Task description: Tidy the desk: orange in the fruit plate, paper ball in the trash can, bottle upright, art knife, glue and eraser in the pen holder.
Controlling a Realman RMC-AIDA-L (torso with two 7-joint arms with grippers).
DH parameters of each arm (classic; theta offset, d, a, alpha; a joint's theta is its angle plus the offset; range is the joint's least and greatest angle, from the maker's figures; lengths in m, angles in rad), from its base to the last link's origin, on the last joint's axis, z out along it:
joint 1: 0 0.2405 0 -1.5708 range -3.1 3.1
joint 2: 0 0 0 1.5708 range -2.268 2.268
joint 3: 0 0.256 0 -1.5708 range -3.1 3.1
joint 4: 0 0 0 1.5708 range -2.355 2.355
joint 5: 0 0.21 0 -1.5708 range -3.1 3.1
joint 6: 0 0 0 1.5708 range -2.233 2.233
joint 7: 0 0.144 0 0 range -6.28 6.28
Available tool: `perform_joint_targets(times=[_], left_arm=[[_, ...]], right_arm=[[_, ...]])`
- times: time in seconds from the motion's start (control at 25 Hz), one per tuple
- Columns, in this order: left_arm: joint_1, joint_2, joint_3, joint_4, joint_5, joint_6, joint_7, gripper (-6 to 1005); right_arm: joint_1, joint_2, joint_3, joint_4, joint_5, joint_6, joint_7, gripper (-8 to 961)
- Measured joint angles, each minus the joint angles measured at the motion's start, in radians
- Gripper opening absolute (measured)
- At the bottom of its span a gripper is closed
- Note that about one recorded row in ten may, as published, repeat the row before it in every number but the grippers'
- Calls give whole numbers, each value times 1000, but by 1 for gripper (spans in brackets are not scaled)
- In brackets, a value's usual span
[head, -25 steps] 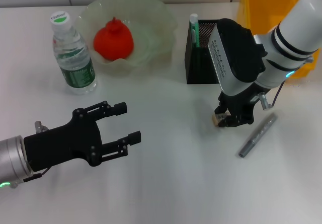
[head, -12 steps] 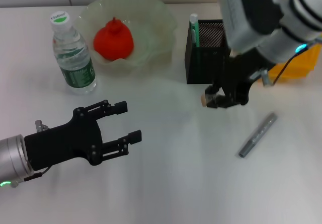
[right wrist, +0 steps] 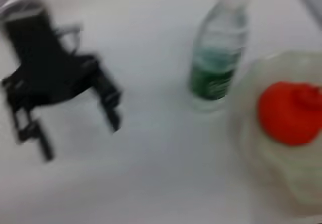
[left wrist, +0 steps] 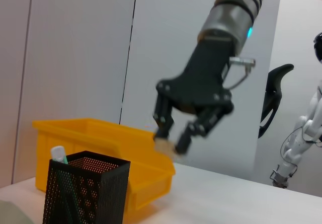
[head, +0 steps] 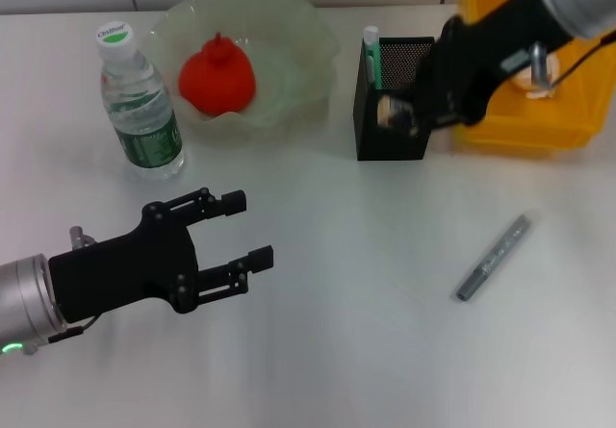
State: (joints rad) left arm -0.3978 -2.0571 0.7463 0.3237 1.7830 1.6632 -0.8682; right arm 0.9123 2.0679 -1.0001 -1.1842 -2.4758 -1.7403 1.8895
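Over the holder [head: 390,101] at far right, we are carrying the eraser [head: 389,111] pinched in our right gripper [head: 399,113], with orange [head: 218,75] plated, bottle [head: 138,101] upright, knife [head: 493,258] waiting, left gripper [head: 236,231] spread wide.

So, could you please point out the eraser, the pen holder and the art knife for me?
eraser [head: 390,111], head view, on its beige face.
pen holder [head: 388,144], head view, on its front mesh wall.
art knife [head: 492,258], head view, on the middle of its grey body.
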Motion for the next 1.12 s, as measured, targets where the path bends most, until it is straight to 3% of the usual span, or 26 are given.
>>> perform_joint_targets(times=[0.32, 0.72, 1.04, 1.12], left_arm=[[-4, -3, -2, 0, -1, 0, 0, 738], [-9, -3, -2, 0, -6, 0, 0, 739], [-10, -2, -2, 0, -11, 7, -2, 738], [-10, -2, -2, 0, -12, 8, -4, 739]], right_arm=[[11, -15, 32, -33, -37, 121, 170, 267], [36, -8, 25, 121, -144, 301, 212, 274], [46, -8, 23, 192, -144, 350, 195, 279], [43, -7, 23, 188, -140, 350, 195, 373]])
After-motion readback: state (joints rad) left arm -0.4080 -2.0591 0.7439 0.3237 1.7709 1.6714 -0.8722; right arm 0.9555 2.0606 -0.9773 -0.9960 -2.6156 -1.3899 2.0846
